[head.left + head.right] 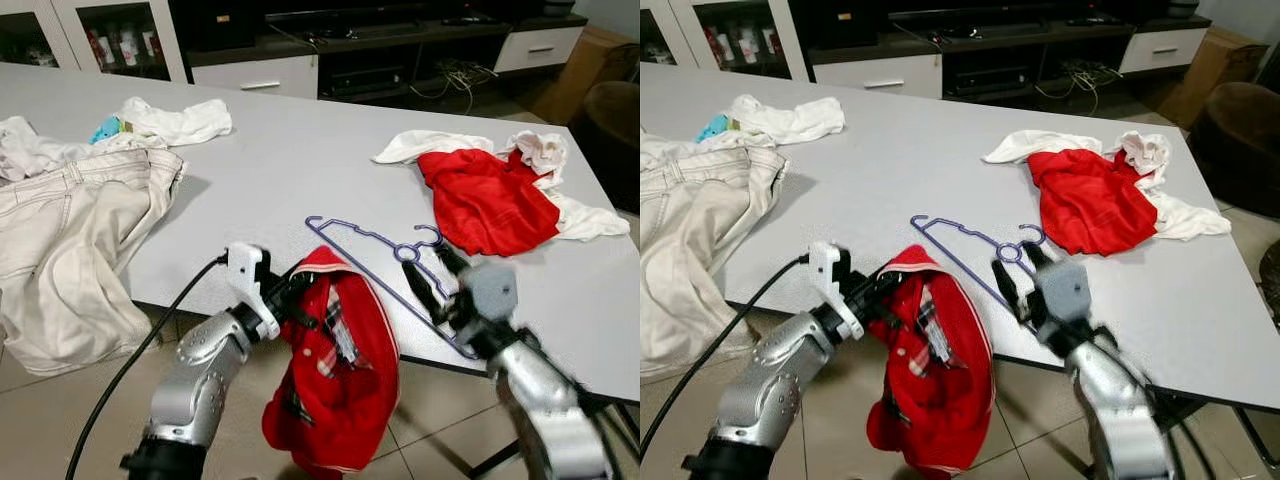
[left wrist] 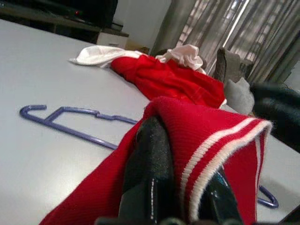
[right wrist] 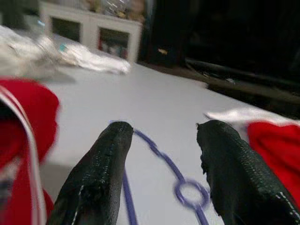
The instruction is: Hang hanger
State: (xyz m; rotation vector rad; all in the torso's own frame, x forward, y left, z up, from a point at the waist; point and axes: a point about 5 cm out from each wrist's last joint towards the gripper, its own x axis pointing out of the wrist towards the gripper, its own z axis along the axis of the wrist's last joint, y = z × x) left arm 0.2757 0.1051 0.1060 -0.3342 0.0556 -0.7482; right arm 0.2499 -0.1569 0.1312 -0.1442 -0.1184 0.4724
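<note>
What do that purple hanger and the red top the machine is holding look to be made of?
The purple hanger looks like thin wire with a glossy coating, or slim moulded plastic; its rod-like outline leaves that open. The red top, held by the left gripper, looks like soft knit fabric: ribbed, white-striped edge, limp drape.
</note>
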